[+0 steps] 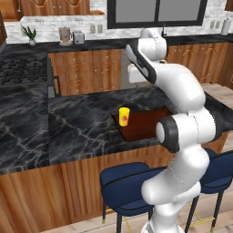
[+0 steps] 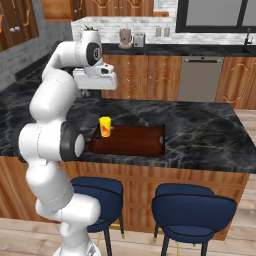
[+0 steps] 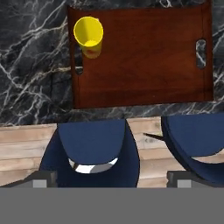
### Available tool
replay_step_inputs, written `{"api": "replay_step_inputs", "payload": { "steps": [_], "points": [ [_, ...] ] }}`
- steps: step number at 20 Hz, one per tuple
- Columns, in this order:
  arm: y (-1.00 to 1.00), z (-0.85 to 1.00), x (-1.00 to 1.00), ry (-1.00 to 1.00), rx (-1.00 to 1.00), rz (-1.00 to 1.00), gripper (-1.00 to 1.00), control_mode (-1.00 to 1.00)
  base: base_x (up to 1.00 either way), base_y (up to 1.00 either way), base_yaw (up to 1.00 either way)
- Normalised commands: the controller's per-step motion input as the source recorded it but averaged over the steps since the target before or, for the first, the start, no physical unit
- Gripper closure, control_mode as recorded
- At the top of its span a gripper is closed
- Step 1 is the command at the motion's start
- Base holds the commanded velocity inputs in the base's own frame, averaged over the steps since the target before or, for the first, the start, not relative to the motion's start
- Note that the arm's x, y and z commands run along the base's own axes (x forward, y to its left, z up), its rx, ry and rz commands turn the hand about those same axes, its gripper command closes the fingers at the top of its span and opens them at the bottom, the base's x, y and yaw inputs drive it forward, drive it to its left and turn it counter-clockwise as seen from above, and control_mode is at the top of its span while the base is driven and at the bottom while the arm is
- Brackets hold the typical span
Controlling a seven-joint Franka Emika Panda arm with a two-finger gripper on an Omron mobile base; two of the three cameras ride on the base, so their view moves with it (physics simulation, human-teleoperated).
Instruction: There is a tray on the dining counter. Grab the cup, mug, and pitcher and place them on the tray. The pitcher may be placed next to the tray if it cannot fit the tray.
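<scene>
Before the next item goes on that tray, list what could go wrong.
1. The small yellow cup stands in a corner of the dark reddish-brown wooden tray, close to its rim; a careless placement could knock it off.
2. The tray lies near the edge of the black marble dining counter, above the blue stools; a shove might slide it over.

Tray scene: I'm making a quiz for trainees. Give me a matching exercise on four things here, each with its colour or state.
Things:
1. cup
2. tray
3. stools
4. hand

Colour or state:
A. dark blue
B. open, holding nothing
C. yellow, standing on the tray's corner
D. reddish-brown, lying on the counter

Pairs: 1-C, 2-D, 3-A, 4-B
</scene>
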Motion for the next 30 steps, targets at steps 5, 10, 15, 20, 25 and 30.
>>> {"api": "replay_step_inputs", "payload": {
  "steps": [5,10,15,20,25,30],
  "points": [
    [0.0,0.15,-1.0,-0.1,0.0,0.07,-1.0,-1.0,0.0,0.0,0.0],
    [0.0,0.02,-1.0,-0.14,0.02,0.11,-1.0,-1.0,0.0,0.0,0.0],
    [0.0,0.07,-0.88,-0.09,0.0,0.11,-1.0,-1.0,0.0,0.0,0.0],
    [0.08,-0.01,-0.71,0.0,0.01,0.05,-1.0,-1.0,0.0,0.0,0.0],
    [0.13,-0.02,-0.59,0.0,0.0,0.01,-1.0,-1.0,0.0,0.0,0.0],
    [-0.05,0.0,-0.28,-0.04,0.0,0.0,-1.0,-1.0,0.0,0.0,0.0]
  ]
}}
